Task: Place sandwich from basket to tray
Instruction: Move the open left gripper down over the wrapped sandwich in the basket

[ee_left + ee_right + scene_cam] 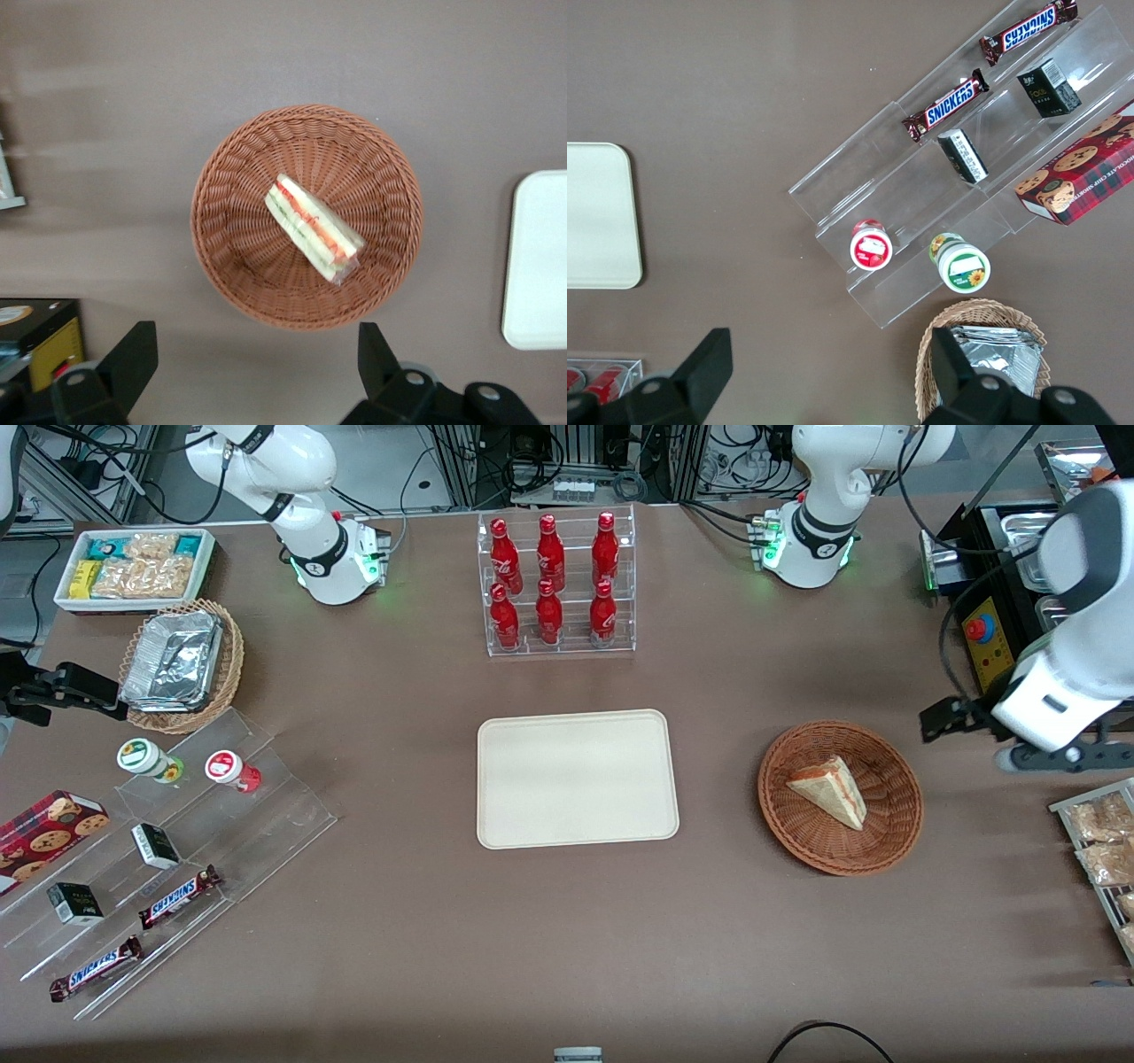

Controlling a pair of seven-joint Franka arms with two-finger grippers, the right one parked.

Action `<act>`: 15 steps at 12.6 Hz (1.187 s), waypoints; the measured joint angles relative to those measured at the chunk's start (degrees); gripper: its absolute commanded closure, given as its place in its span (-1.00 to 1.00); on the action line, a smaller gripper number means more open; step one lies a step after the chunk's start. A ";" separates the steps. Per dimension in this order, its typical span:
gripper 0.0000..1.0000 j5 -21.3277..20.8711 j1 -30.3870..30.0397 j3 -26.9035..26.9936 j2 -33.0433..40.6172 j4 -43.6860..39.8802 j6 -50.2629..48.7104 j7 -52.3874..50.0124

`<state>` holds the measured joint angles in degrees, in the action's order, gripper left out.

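The sandwich lies slanted in the middle of the basket, the tray sits bare beside the basket, and the hand hangs wide open above it, so I'd turn the fingers to straddle the wedge's long sides first.

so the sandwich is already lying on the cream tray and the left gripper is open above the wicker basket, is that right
Not quite: the sandwich lies in the basket, not on the tray, which holds nothing, as the front view shows. The gripper is indeed open above the basket.
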<state>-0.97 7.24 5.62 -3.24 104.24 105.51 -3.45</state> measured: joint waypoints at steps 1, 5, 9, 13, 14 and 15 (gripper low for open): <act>-1.00 0.02 0.27 -0.15 -0.03 2.46 2.86 -2.61; -1.00 0.05 2.47 -0.67 -0.15 13.01 15.67 -16.51; -1.00 0.65 2.70 -0.68 -0.16 20.43 24.41 -24.07; -1.00 0.70 3.72 -0.82 -1.02 21.52 27.61 -34.23; -1.00 0.71 4.46 -0.83 -1.75 21.57 28.74 -36.99; -1.00 0.71 5.45 -0.89 -2.66 21.58 29.97 -39.77</act>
<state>-0.26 12.69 4.73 -5.91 125.82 135.48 -43.23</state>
